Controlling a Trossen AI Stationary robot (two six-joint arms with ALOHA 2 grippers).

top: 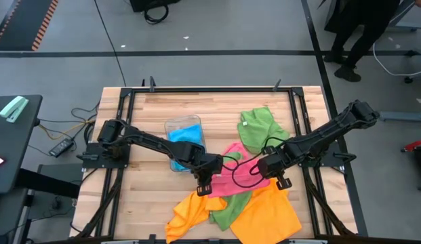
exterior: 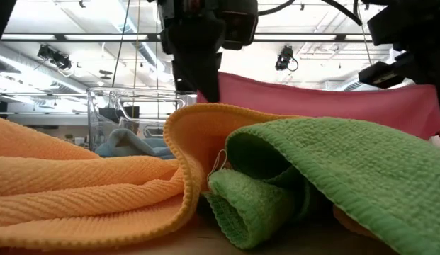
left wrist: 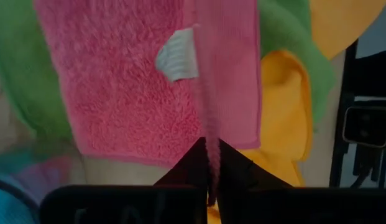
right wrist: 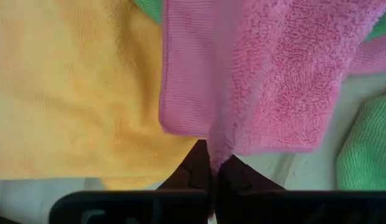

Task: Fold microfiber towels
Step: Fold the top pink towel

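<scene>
High view: you have both arms meeting over the middle of the table (top: 142, 108), each pinching one end of the pink towel (top: 236, 168).
Left gripper (top: 203, 184): clamped tight on the pink towel's edge; in the left wrist view the cloth runs straight out from between the closed fingers (left wrist: 233, 171), with its white tag (left wrist: 177, 59) showing.
Right gripper (top: 278, 177): likewise pinched shut on the opposite edge; the right wrist view shows the pink hem caught between its fingers (right wrist: 193, 168).
Why held this way: two grips on opposite ends let you stretch the towel flat, which is my reading of the taut pink band across the low view (exterior: 326, 99).
Pink towel position: lifted off the pile, hanging between the grippers above the other cloths.
Orange towels (top: 264, 210): crumpled at the near edge of the table, under and beside the pink one.
Green towel (top: 259, 129): bunched toward the far right; a second green towel (top: 227, 207) lies tucked among the orange ones.
Blue towel (top: 184, 139): sits in the clear tray (top: 171, 125), apart from the pile.
Stage: early, I judge; no towel looks folded yet.
Watch: you'll want bare table to lay the pink towel on.
</scene>
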